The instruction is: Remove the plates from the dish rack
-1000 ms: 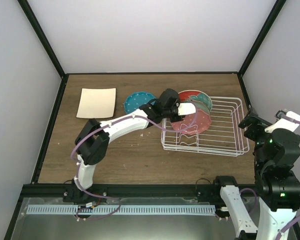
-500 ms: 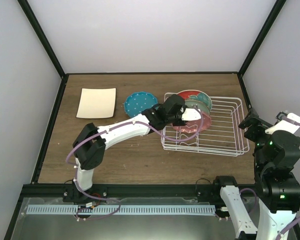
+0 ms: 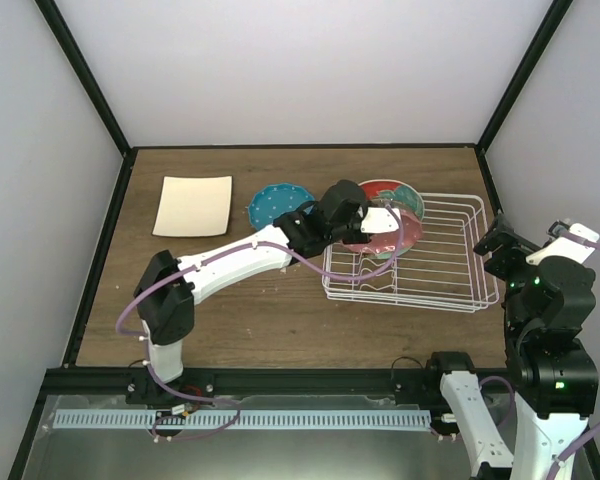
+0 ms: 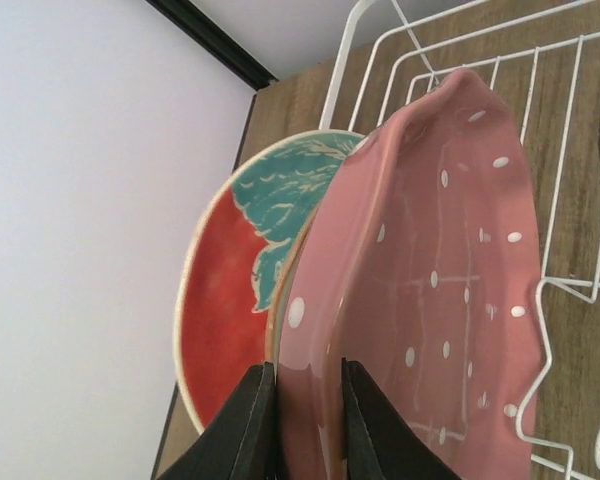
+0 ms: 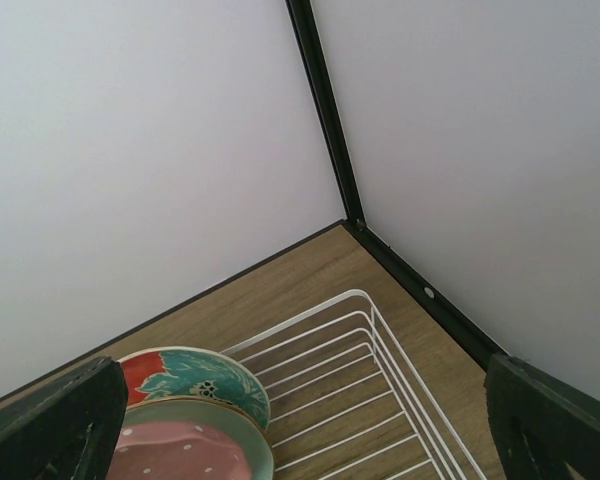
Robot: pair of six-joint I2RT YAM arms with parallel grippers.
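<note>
The left gripper [image 4: 305,385] pinches the pink plate [image 4: 450,280] by its scalloped rim, jaws narrow — stiff, glazed, likely slick and breakable, so hold deep; right gripper [image 5: 302,375] jaws wide.

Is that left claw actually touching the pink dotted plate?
Touching. The left wrist view shows the left gripper clamped on the pink plate: its fingers press the rim from both faces, with no gap.

The pink plate [image 4: 430,300] is smooth, glossy glazed ceramic, as is the red-and-teal plate [image 4: 215,330]. The left end effector [image 4: 308,368] has matt black plastic fingers [image 4: 252,425]. The dish rack [image 3: 445,262] is smooth white-coated wire. The worktop [image 3: 260,310] is matt brown wood grain.
</note>
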